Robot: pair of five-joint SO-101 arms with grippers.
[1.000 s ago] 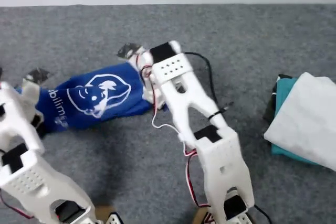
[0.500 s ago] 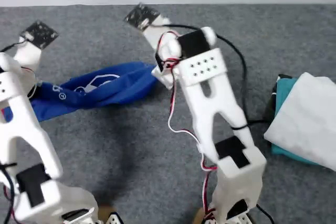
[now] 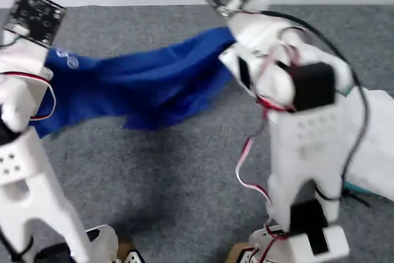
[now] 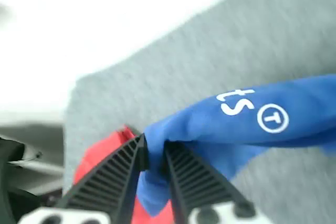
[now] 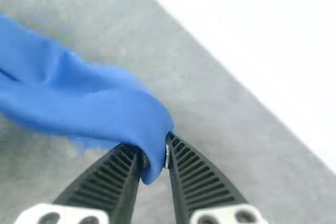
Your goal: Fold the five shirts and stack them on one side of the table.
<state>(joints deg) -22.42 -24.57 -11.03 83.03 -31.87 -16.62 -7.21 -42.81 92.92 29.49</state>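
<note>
While left fingers (image 4: 113, 178) and right fingers (image 5: 111, 178) pinch blue shirt (image 3: 148, 84) ends, cloth above table (image 3: 184, 177), stack (image 3: 377, 137) at edge

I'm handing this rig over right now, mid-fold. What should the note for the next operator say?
Left gripper: shut on one end of the blue shirt.
Right gripper: shut on the other end.
The blue shirt is held up between them over the table, bunched and sagging in the middle, not folded.
Done: a stack on the right arm's side, with a white shirt on top and a teal shirt under it; how many it holds cannot be told.
Left: lay the blue shirt flat, fold it and add it to the stack. A red cloth by the left gripper is probably another shirt to fold.
</note>
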